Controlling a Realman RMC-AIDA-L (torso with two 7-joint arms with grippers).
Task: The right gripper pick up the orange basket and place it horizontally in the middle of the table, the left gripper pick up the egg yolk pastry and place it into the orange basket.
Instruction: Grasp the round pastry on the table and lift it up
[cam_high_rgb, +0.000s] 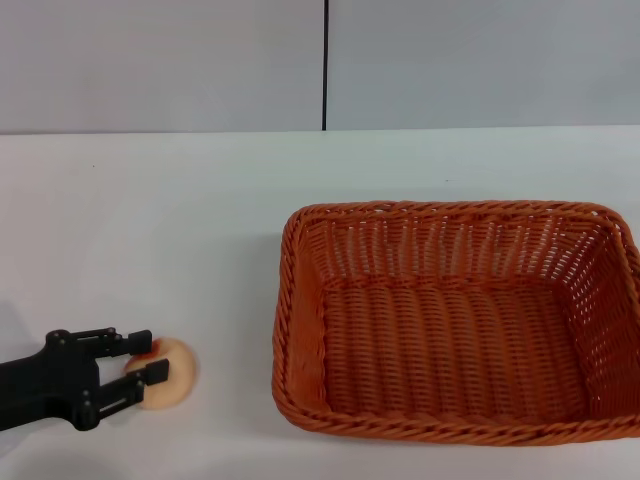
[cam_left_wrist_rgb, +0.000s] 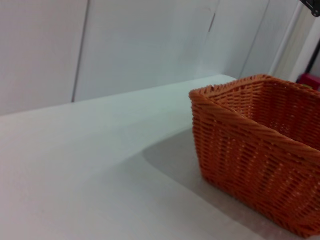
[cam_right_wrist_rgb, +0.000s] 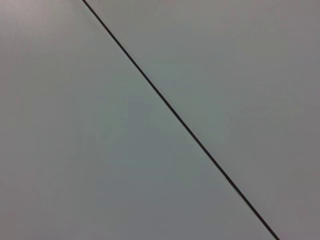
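The egg yolk pastry (cam_high_rgb: 170, 376), a small round cream bun with a reddish patch on its edge, lies on the white table (cam_high_rgb: 150, 230) at the front left. My left gripper (cam_high_rgb: 148, 357) reaches in from the left, and its two black fingers are closing on the pastry's left side. The orange basket (cam_high_rgb: 455, 320) stands open side up, long side across, right of the middle. In the left wrist view the orange basket (cam_left_wrist_rgb: 260, 165) shows one corner and its woven wall. My right gripper is out of view.
A grey wall (cam_high_rgb: 160, 60) with a dark vertical seam (cam_high_rgb: 325, 65) rises behind the table. The right wrist view shows only that wall (cam_right_wrist_rgb: 100, 150) and its seam (cam_right_wrist_rgb: 180, 120). Bare tabletop (cam_left_wrist_rgb: 75, 175) lies between pastry and basket.
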